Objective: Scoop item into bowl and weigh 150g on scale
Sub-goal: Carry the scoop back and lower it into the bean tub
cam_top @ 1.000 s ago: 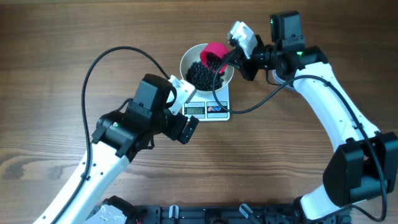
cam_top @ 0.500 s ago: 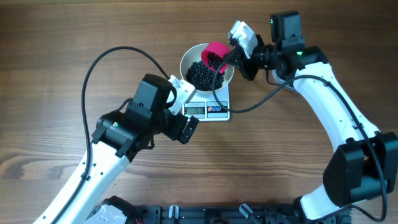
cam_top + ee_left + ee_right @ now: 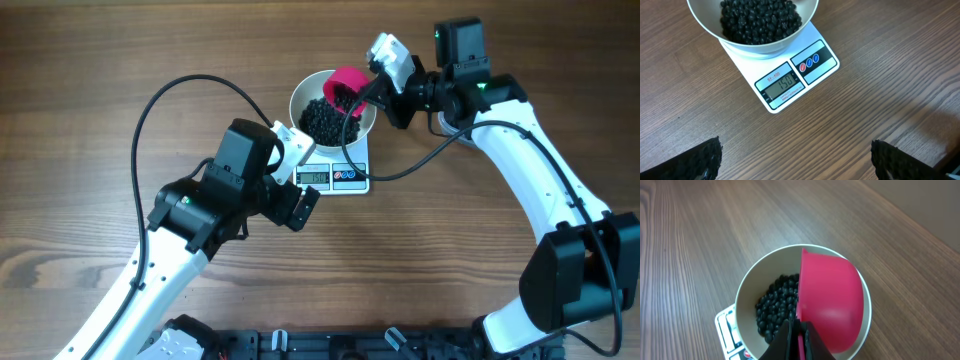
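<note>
Nothing has moved in the last second. The right gripper (image 3: pixel 799 335) stays clamped on the red scoop (image 3: pixel 830 305), which is tipped in the air above the bowl (image 3: pixel 742 292). The beans (image 3: pixel 760 17) lie heaped in the bowl, on the scale (image 3: pixel 782 85), which reads 150. The left gripper (image 3: pixel 795 160) hangs wide open and empty near the scale.
</note>
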### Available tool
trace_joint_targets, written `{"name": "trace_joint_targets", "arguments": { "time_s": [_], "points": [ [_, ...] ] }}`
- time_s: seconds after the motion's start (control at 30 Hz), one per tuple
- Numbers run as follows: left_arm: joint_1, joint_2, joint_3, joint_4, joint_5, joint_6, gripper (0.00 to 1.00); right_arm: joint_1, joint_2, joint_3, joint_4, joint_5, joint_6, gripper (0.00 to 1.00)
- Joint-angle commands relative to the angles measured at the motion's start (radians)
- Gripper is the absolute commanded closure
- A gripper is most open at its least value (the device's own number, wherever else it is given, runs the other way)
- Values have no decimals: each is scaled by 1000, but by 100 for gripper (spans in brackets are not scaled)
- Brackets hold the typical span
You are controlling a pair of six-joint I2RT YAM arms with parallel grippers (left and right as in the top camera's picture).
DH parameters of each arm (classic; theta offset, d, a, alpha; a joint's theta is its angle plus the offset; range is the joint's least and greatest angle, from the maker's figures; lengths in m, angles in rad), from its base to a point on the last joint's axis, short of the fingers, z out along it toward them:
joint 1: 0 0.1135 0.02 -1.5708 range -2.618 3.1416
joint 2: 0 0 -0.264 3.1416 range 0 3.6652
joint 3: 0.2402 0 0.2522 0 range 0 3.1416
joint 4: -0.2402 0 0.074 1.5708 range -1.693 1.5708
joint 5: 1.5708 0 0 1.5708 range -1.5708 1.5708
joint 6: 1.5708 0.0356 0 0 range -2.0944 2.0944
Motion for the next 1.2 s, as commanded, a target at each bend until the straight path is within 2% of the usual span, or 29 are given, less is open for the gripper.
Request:
{"name": "trace_joint_targets", "arguments": {
  "time_s": [0.0, 0.2, 0.3, 0.4, 0.57, 0.7, 0.8, 1.0, 1.1, 1.17],
  "points": [
    [7, -13, 9, 2, 15, 16, 0, -4, -30, 8, 49, -10, 156, 96],
    [7, -13, 9, 2, 15, 16, 0, -144, -30, 8, 132, -312, 371, 96],
    [7, -13, 9, 2, 15, 16, 0, -251, -32, 8, 148, -356, 517, 96],
    [7, -13, 9, 2, 15, 16, 0, -340, -52, 8, 140, -368, 549, 96],
    [7, -13, 9, 2, 15, 16, 0, -486, -132, 8, 6, -115, 539, 96],
    [7, -13, 9, 2, 15, 16, 0, -539, -158, 8, -127, 43, 491, 96],
    [7, -13, 9, 2, 15, 16, 0, -541, -158, 8, -226, 177, 484, 96],
    [7, -13, 9, 2, 15, 16, 0, -527, -158, 8, -262, 347, 497, 96],
    [7, -13, 9, 2, 15, 16, 0, -467, -159, 8, -261, 479, 496, 96],
    [7, -13, 9, 2, 15, 16, 0, -396, -159, 8, -260, 638, 493, 96]
  ]
}}
